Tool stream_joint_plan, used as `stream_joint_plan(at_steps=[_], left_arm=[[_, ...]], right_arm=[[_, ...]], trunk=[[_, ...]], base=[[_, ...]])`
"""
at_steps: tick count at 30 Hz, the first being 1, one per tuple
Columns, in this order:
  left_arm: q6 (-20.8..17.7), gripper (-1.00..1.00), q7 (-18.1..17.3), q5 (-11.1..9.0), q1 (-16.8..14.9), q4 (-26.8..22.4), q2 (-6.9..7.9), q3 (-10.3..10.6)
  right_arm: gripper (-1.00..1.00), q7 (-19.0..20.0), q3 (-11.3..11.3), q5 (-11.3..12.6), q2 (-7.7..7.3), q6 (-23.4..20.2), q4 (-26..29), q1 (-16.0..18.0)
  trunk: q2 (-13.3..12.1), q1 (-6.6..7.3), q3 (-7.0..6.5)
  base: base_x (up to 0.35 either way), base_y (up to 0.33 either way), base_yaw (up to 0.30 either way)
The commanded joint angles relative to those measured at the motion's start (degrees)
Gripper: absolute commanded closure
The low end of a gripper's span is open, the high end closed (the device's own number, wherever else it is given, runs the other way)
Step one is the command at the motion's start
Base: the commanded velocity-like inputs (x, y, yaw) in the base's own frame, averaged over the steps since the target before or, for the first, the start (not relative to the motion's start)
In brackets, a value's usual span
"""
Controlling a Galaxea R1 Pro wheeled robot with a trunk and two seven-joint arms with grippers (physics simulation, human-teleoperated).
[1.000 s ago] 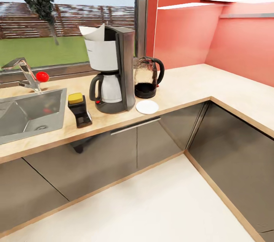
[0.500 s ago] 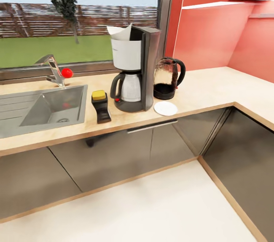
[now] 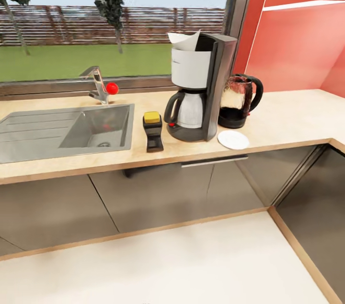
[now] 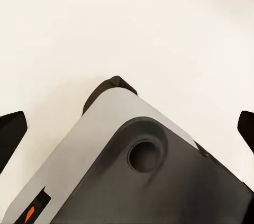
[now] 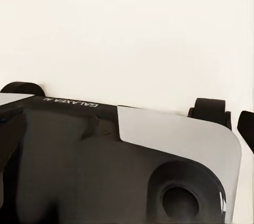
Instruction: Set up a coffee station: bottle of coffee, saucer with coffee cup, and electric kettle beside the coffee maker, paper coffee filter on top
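The coffee maker (image 3: 200,88) stands upright on the wooden countertop (image 3: 287,124) in front of the window (image 3: 96,21), and everything else is best placed from it. A white paper coffee filter (image 3: 184,39) sits in its top, its edge poking up above the white upper body, and the carafe sits in place under that body. Just beside the coffee maker, on the side toward the red wall (image 3: 302,50), the electric kettle (image 3: 241,101) stands upright on its dark base. The white saucer (image 3: 233,140) lies flat on the countertop in front of the kettle, near the coffee maker's base and close to the counter edge. On the coffee maker's other side, just apart from it, stands the dark bottle of coffee (image 3: 153,130) with a yellow lid. Farther out on that same side are the steel sink (image 3: 62,129) and its faucet (image 3: 101,85) with a red knob. Both wrist views look down at the pale floor (image 4: 127,23) over the robot's grey and black base (image 4: 143,176). The left gripper (image 4: 127,134) has its dark fingertips (image 4: 10,134) far apart at the view's two edges, jaws spread and holding nothing. The right gripper is also open and holding nothing.
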State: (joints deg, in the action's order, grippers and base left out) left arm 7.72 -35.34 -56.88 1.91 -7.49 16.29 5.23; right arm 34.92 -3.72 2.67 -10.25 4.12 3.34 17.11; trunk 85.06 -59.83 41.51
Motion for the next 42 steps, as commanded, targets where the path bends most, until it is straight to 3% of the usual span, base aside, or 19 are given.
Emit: stream_joint_plan(at_steps=[1, 42], left_arm=[[0.34, -1.0, 0.01, -0.3, 0.03, -0.07, 0.04, 0.48], [0.32, -1.0, 0.01, -0.3, 0.03, -0.07, 0.06, 0.44]], right_arm=[[-1.0, -0.08, -0.33, 0.17, 0.02, 0.01, -0.08, 0.03], [-1.0, -0.82, -0.32, 0.14, 0.15, 0.1, -0.08, 0.03]], trunk=[[0.02, 0.0, 0.03], [0.02, 0.0, 0.03]], base=[[0.0, 0.0, 0.269], [0.0, 0.0, 0.269]])
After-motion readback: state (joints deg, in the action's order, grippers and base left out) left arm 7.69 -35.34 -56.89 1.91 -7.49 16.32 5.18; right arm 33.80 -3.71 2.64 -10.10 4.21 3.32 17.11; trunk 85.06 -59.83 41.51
